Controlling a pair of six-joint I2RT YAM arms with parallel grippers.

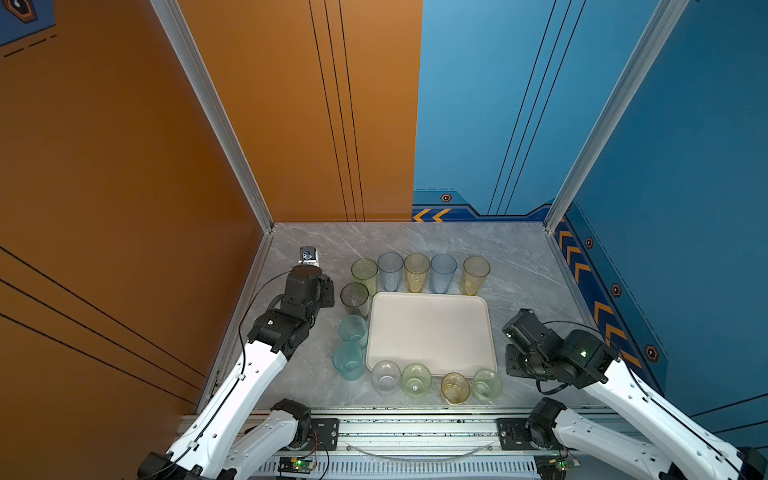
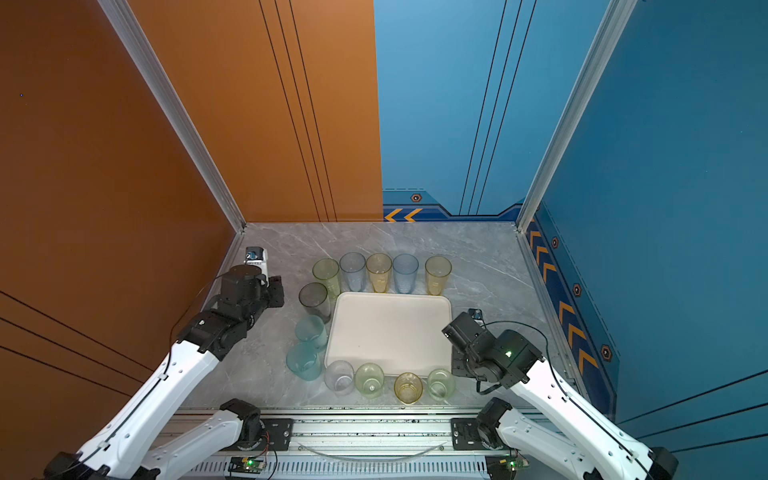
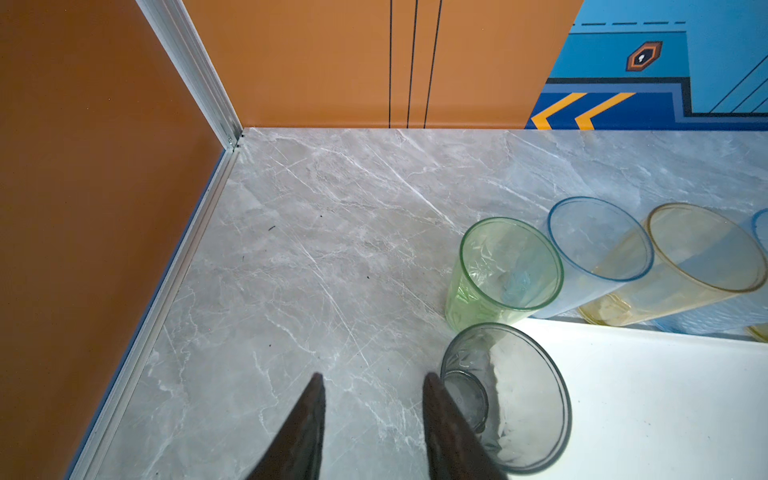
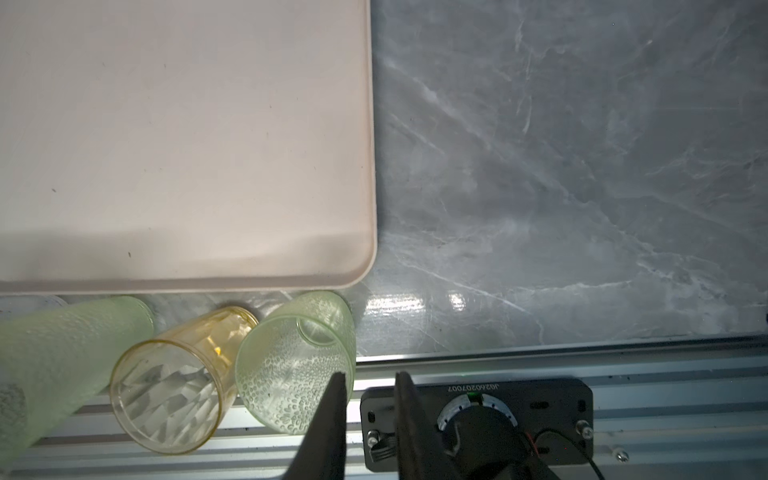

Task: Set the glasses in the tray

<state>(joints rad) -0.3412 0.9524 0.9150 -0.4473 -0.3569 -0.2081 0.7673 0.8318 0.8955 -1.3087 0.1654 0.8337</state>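
A grey, marble-patterned tabletop (image 1: 519, 257) with pale veins forms the floor of a walled booth. A matte orange wall (image 1: 124, 166) closes the left side and half of the back. A blue wall (image 1: 498, 104) with yellow chevrons near its base closes the rest. Aluminium posts (image 1: 216, 116) mark the two back corners. A ribbed metal rail (image 1: 415, 428) runs along the front edge and carries both arm bases.

The flat cream-white rectangular tray (image 1: 430, 328) lies in the middle of the tabletop. Twelve translucent tumblers stand upright on the marble outside its rim. A row of five tall tumblers (image 1: 417, 270) in green, blue and yellow stands behind it. A smoky grey tumbler (image 1: 354, 297) and two teal tumblers (image 1: 352, 328) line its left side. A clear tumbler (image 1: 385, 376), a short green tumbler (image 1: 415, 378), a short yellow tumbler (image 1: 455, 386) and a pebbled green tumbler (image 1: 487, 384) stand along its front.

The left end effector (image 3: 372, 378) is open over bare marble, just beside the smoky grey tumbler. The right end effector (image 4: 370, 376) has its fingers a narrow gap apart at the pebbled green tumbler's rim. I cannot tell whether it touches the tumbler.
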